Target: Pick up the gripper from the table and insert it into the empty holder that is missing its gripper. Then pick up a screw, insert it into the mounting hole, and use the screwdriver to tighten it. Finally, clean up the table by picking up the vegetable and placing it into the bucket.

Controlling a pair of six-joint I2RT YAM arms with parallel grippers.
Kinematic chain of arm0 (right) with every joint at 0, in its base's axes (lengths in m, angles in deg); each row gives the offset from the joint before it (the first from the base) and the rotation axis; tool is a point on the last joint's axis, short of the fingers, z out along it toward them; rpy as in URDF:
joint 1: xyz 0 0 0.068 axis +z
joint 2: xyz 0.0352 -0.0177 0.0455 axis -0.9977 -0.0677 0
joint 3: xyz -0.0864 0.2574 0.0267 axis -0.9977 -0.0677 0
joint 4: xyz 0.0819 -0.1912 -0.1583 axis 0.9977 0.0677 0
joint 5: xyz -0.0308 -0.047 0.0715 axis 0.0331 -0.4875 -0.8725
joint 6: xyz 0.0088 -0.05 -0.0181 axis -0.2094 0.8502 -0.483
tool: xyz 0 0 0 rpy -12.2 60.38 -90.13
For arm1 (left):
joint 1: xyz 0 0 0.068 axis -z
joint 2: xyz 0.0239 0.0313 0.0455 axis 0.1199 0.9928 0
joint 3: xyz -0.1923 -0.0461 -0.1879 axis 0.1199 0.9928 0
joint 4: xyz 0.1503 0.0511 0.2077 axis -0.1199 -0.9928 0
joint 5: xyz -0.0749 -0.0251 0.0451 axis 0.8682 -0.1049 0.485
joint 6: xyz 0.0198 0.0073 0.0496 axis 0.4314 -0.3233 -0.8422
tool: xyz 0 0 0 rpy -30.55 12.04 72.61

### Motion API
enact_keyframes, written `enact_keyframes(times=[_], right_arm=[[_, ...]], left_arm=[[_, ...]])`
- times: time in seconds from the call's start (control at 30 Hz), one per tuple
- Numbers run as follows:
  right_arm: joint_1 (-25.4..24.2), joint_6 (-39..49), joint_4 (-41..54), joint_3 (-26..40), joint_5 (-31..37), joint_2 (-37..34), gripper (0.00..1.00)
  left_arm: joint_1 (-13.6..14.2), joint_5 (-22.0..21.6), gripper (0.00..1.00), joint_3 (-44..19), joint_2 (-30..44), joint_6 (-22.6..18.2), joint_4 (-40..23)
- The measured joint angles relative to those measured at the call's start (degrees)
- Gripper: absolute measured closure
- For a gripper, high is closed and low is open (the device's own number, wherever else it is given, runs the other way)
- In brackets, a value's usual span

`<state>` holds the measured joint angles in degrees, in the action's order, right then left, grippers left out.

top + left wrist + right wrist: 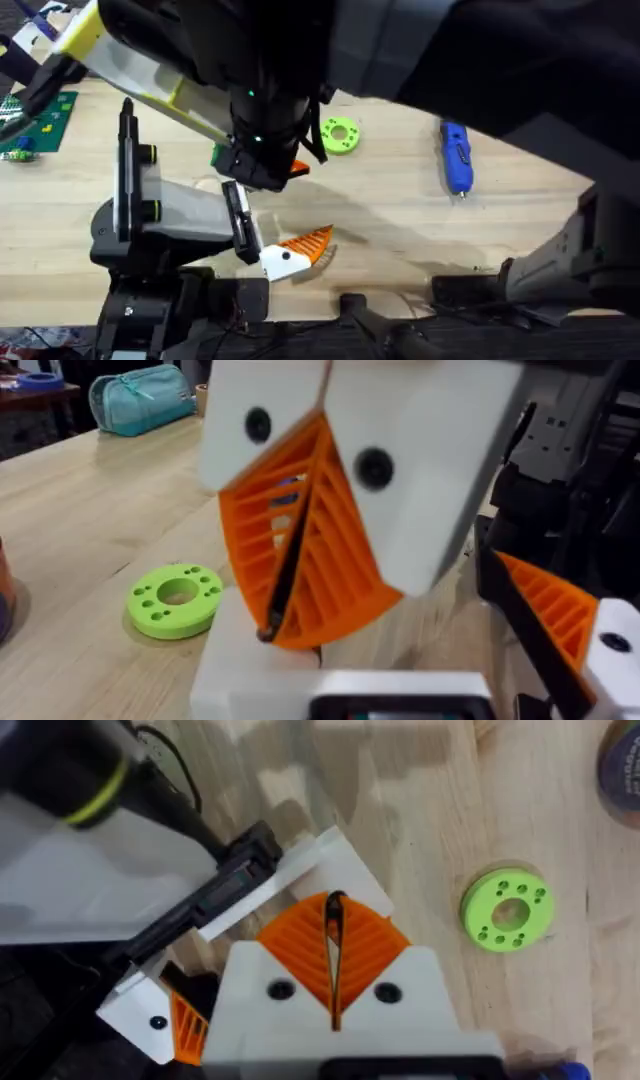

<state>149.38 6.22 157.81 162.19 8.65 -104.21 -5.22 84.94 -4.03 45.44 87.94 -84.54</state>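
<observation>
The gripper (pixel 296 252) is sitting in the holder (pixel 238 222) near the table's (pixel 400 215) front edge. The right (pixel 334 910) pincer is clenching a thin dark item, apparently a screw; insertion is following.

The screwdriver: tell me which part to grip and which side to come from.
Grip the blue screwdriver around the middle of its barrel, coming straight down from above. It lies flat on the table, tip toward the arms' bases, with bare wood on both long sides, so the fingers should close across its width.
</observation>
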Motion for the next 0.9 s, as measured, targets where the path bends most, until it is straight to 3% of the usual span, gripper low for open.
enact_keyframes(times=[0.53,0.6,0.73,0.8,0.9], right_arm=[[0.00,0.77,0.24,0.00,0.03,0.00,0.964],[0.00,0.86,0.54,-0.02,0.00,0.00,0.735],[-0.22,1.20,1.32,0.00,0.82,0.02,0.129],[-0.79,1.44,1.41,0.00,1.21,0.02,0.016],[-0.88,1.44,1.38,0.00,1.24,0.02,0.004]], left_arm=[[0.00,0.11,0.014,0.00,-0.02,0.02,-0.02],[0.00,0.09,0.014,0.00,0.00,0.02,-0.02],[0.00,0.21,0.014,0.00,-0.02,-0.04,-0.04],[0.00,0.31,0.014,0.00,-0.02,-0.05,-0.07],[0.00,0.33,0.014,0.02,0.00,-0.04,-0.07]])
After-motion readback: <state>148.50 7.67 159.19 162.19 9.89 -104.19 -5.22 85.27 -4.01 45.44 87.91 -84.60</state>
